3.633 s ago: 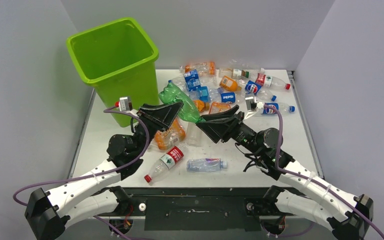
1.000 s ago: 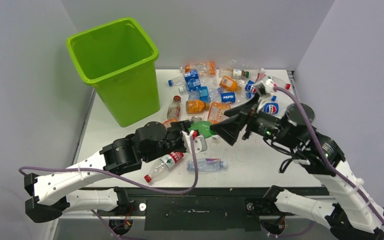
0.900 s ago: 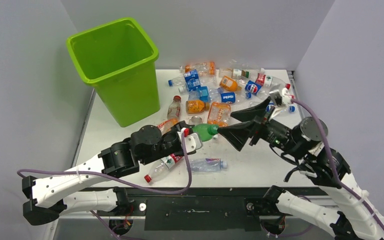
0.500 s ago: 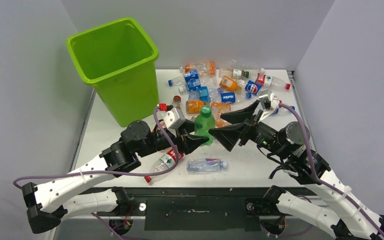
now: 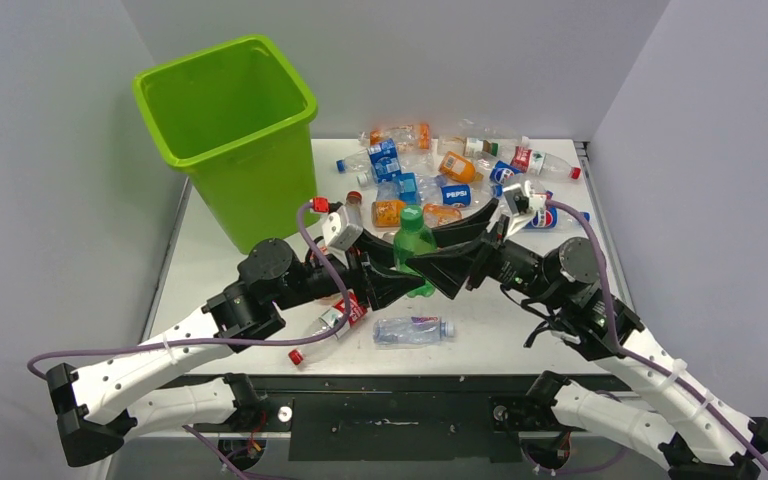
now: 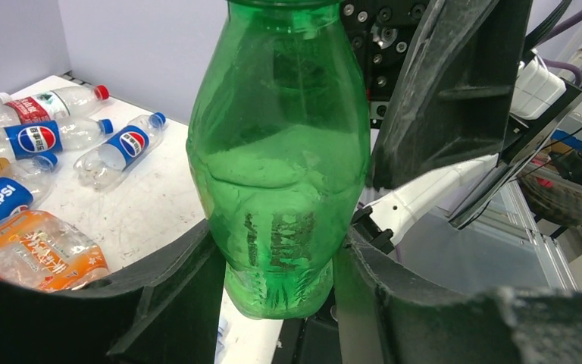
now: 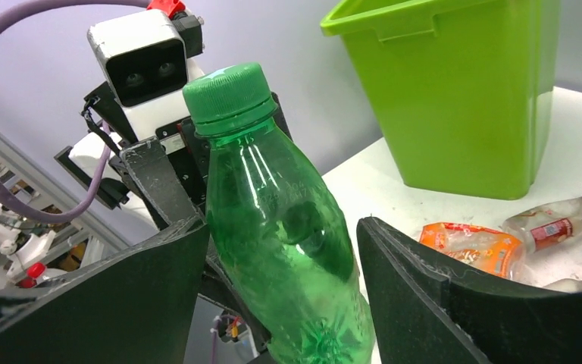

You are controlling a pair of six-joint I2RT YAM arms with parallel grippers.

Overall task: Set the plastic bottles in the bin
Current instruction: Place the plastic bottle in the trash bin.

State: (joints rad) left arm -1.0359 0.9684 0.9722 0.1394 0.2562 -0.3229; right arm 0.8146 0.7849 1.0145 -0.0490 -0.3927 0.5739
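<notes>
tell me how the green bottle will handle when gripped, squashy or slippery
Probably light: the green bottle looks empty, you see straight through it. Likely squashy, since its thin wall shows dents, so a hard pinch from the left gripper may buckle it. The smooth curved sides could slip or twist, as it is gripped around its body.
</notes>
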